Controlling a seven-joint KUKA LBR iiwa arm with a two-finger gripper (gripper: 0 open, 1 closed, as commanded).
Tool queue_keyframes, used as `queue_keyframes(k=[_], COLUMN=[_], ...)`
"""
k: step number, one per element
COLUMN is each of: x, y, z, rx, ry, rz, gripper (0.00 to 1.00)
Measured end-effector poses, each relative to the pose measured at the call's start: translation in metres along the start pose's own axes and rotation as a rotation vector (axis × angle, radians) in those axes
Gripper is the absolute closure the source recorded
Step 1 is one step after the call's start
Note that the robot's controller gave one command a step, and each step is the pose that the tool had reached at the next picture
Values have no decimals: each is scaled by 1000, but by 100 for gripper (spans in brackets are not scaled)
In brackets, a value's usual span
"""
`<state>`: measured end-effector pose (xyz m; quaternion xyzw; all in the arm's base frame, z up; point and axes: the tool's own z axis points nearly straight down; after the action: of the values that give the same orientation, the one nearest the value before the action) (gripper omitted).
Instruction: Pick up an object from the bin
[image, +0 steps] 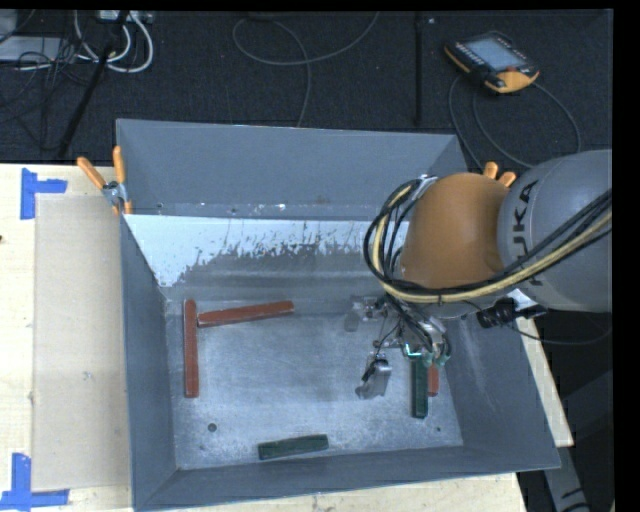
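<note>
The gripper (400, 372), its opening unclear, is hanging just left of one green bar (419, 392); a second green bar (293, 447) and two brown sticks (245, 314) are lying farther left.

camera view | above bin (300, 190), tilted from one side | whole bin in frame | arm (565, 230) enters right

You see a rounded grey arm (572, 235) with dark lettering, an orange dome cover (450, 232) on its wrist, looping black and yellow cables (378, 245), and a metal gripper (400, 375).
</note>
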<state>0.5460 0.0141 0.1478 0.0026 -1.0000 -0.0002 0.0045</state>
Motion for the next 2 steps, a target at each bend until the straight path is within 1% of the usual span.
queue_keyframes(k=[1,2], x=[-2,-33], y=[0,-29], z=[-4,8], rx=[0,-1], ry=[-8,-12], rz=[0,-40], gripper=[0,0])
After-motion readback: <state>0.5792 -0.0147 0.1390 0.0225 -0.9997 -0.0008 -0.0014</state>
